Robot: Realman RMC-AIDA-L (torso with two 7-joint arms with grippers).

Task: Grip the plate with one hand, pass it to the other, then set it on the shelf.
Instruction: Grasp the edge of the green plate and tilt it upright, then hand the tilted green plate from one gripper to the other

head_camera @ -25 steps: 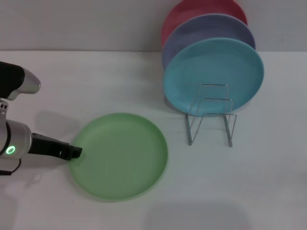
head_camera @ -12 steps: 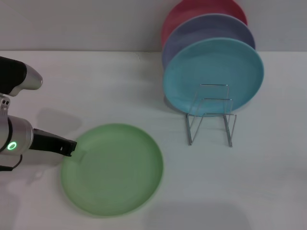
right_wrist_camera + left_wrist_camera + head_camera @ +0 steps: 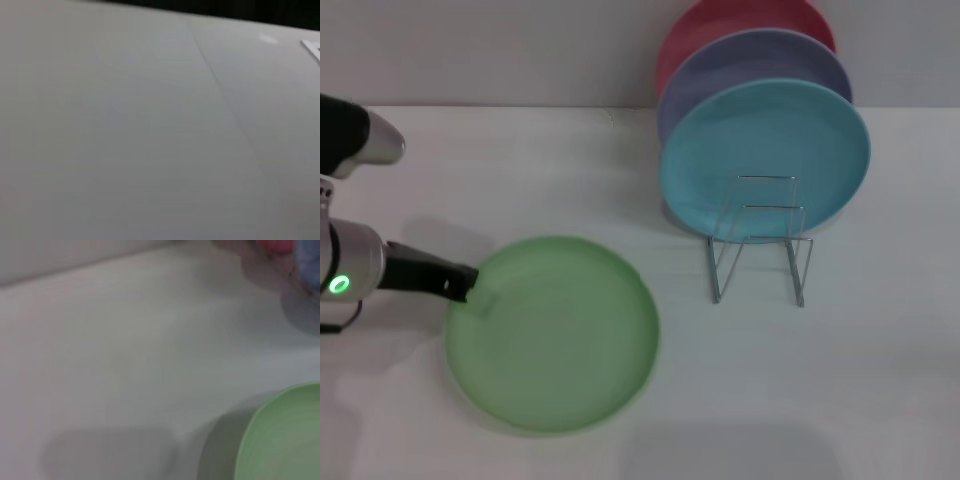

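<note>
One green plate (image 3: 555, 335), three racked plates (image 3: 765, 160).

— What did the right wrist camera see?
— A pale wall (image 3: 125, 140), crossed by a thin faint line (image 3: 225, 110).
— Anything else?
— A dark band (image 3: 225, 9) beyond its top edge.

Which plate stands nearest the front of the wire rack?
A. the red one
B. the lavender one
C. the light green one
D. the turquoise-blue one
D: the turquoise-blue plate stands upright in front of the lavender plate and the red plate in the shelf, while the light green plate is at the left gripper.
</note>
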